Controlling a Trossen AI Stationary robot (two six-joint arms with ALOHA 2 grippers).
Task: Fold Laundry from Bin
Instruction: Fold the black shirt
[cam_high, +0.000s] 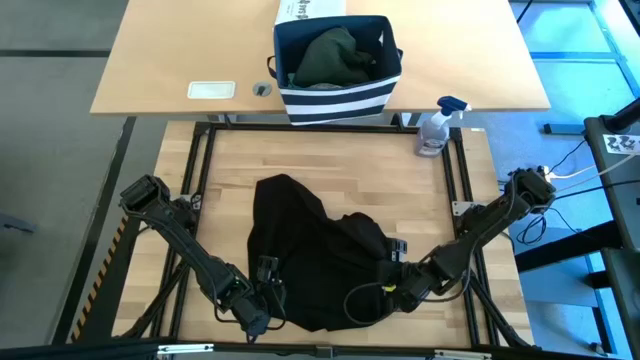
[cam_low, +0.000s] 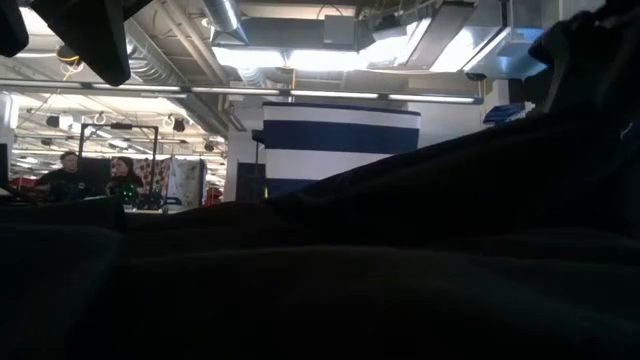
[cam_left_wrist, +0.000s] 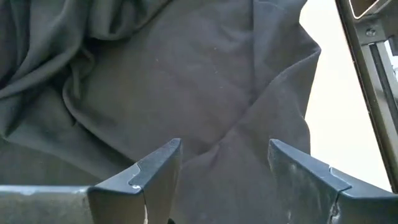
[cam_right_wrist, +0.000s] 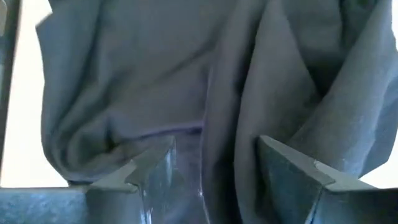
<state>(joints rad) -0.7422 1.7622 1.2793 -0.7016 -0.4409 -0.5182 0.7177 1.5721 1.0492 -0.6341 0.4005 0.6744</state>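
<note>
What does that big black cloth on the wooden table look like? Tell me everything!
The black garment is soft, wrinkly cloth, lying crumpled in a heap on the wooden table, not yet folded. One rounded part reaches toward the striped bin; the bulk bunches nearer the front edge. The left gripper is at its front-left edge and the right gripper at its front-right, both with jaws open over the folds. Up close it shows deep creases and overlapping layers.

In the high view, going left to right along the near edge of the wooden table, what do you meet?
Left claw with fingers apart → black garment → right claw with fingers apart, both claws at the garment's near edge.
</note>
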